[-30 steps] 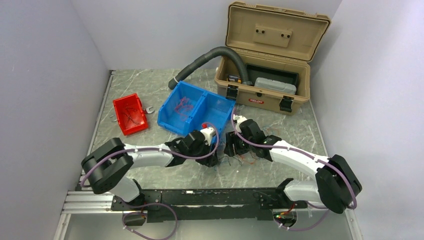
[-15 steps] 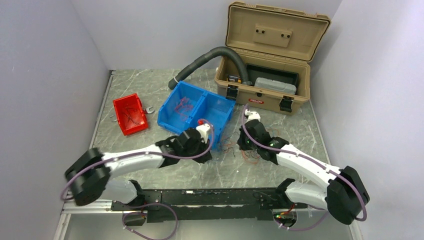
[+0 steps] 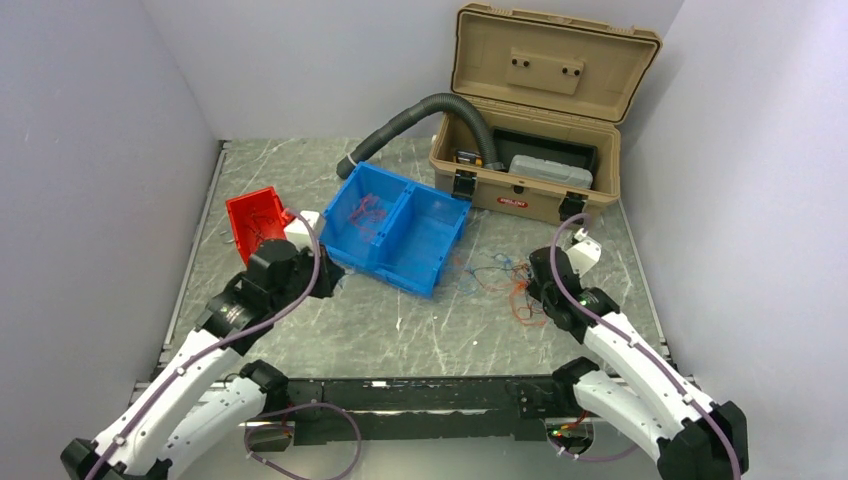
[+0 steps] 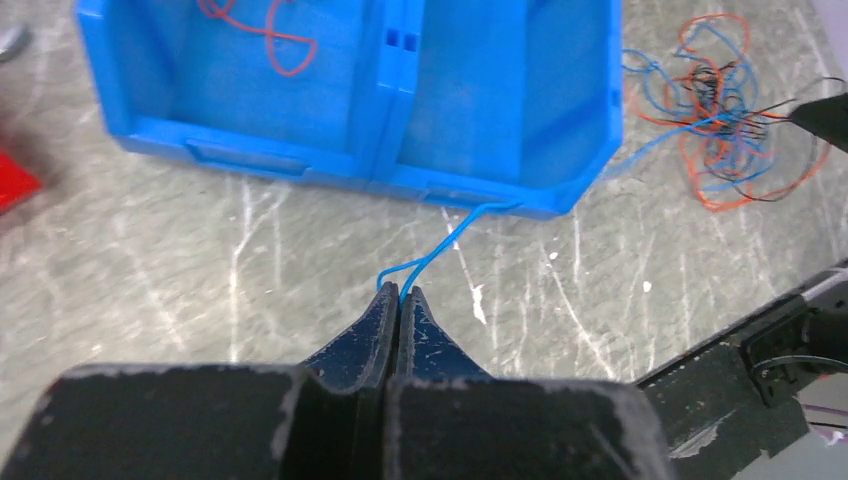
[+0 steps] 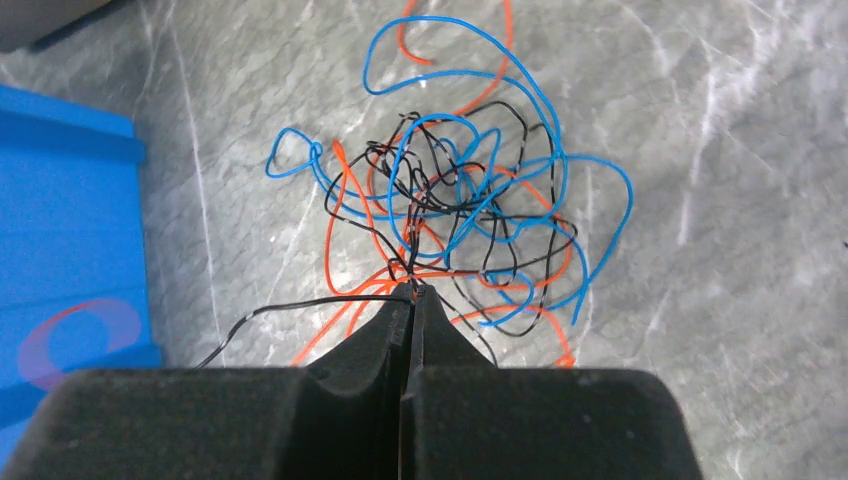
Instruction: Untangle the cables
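Note:
The cables (image 3: 497, 278) lie in a red, blue and black tangle on the table, right of the blue bin (image 3: 425, 262). My left gripper (image 4: 400, 293) is shut on one blue wire (image 4: 440, 245). That wire runs past the bin's front edge (image 4: 500, 205) to the tangle (image 4: 720, 120). In the top view the left gripper (image 3: 330, 278) sits by the bin's front left corner. My right gripper (image 5: 412, 290) is shut on black and red strands at the near side of the tangle (image 5: 460, 200), and in the top view this gripper (image 3: 536, 285) is at the tangle's right side. A few red wires (image 4: 262, 30) lie in the bin's left compartment.
A red bin (image 3: 258, 222) with wires stands tilted just left of the left wrist. An open tan toolbox (image 3: 530, 170) and a grey corrugated hose (image 3: 420, 115) stand at the back. Walls close in on both sides.
Both grippers went from open to shut on wires. The arms then pulled apart, the left toward the red bin and the right to the right, drawing the blue wire out leftward.

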`<state>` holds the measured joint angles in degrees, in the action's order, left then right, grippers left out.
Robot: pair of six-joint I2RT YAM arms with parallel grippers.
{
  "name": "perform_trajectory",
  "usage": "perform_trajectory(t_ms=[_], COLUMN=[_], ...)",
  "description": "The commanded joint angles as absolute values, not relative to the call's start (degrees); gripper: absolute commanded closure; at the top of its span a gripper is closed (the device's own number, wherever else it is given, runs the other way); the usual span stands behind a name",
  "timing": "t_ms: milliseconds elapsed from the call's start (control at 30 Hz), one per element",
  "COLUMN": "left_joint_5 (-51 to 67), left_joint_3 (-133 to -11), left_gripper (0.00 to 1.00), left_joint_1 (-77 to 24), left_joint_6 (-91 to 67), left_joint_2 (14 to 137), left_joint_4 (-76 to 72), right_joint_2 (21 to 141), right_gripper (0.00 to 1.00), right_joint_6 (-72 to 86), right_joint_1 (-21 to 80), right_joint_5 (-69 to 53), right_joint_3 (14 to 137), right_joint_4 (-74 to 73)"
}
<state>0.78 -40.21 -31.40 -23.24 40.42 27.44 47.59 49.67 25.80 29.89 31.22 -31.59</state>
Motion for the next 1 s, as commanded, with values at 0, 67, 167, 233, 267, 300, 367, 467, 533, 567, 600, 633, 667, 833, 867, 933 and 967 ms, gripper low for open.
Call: perform_trajectory(t_ms=[0, 67, 167, 233, 267, 300, 367, 467, 533, 567, 600, 633, 667, 833, 867, 933, 967], left_joint_5=[-3.62, -3.47, -7.06, -14.16, -16.23, -16.81, -17.05, -10.66, -0.89, 2.66, 5.18, 6.2, 5.82, 5.39, 6.85, 10.5, 12.57], left_joint_3=[-46.02, -47.7, -49.79, -51.15, -51.79, -52.36, -53.27, -54.99, -54.18, -53.79, -53.82, -54.08, -54.68, -60.01, -61.24, -63.14, -63.9], left_gripper=[1.0, 1.0, 1.0, 1.0, 1.0, 1.0, 1.0, 1.0, 1.0, 1.0, 1.0, 1.0, 1.0, 1.0, 1.0, 1.0, 1.0], left_joint_1=[-28.27, -26.59, -25.04, -23.05, -21.2, -19.49, -17.33, -16.36, -16.41, -16.43, -16.42, -16.43, -16.44, -16.41, -16.43, -16.37, -16.43], left_joint_6=[-18.83, -18.03, -17.92, -19.1, -19.03, -18.67, -18.2, -15.36, -13.93, -14.18, -14.58, -14.96, -15.09, -13.18, -12.66, -12.1, -12.08], left_joint_2=[39.36, 39.05, 39.19, 39.62, 39.41, 38.88, 37.22, 35.76, 34.69, 34.41, 34.37, 34.34, 34.48, 36.53, 37.11, 38.05, 38.41], left_joint_4=[36.53, 37.41, 39.15, 42.39, 43.78, 44.64, 44.6, 42.98, 38.4, 37.01, 36.03, 35.73, 35.94, 38.11, 38.35, 37.51, 36.61], right_joint_2=[44.42, 43.31, 42.09, 40.92, 39.98, 39.1, 37.72, 37.13, 37.88, 38.33, 38.83, 39.19, 39.35, 38.59, 38.4, 38.17, 38.19], right_gripper=[1.0, 1.0, 1.0, 1.0, 1.0, 1.0, 1.0, 1.0, 1.0, 1.0, 1.0, 1.0, 1.0, 1.0, 1.0, 1.0, 1.0], right_joint_6=[54.98, 53.86, 55.16, 57.25, 57.75, 58.05, 58.2, 53.42, 51.97, 51.07, 51.17, 50.94, 50.41, 48.3, 47.76, 47.16, 46.87], right_joint_1=[24.55, 24.35, 24.3, 24.1, 23.84, 23.74, 23.72, 23.77, 23.75, 23.69, 23.7, 23.68, 23.72, 23.79, 23.72, 23.73, 23.73], right_joint_5=[35.0, 34.4, 35.0, 37.0, 37.5, 37.67, 37.82, 34.4, 32.14, 31.19, 30.65, 30.22, 29.63, 27.44, 27.13, 26.64, 26.29], right_joint_3=[30.57, 30.76, 31.12, 31.24, 31.36, 31.56, 31.74, 31.08, 30.7, 30.41, 30.45, 30.76, 30.85, 30.22, 29.99, 29.53, 29.31], right_joint_4=[-37.07, -37.13, -39.07, -40.71, -41.38, -41.82, -42.2, -38.57, -37.08, -36.17, -36.06, -36.01, -35.5, -32.72, -32.03, -30.73, -30.23])
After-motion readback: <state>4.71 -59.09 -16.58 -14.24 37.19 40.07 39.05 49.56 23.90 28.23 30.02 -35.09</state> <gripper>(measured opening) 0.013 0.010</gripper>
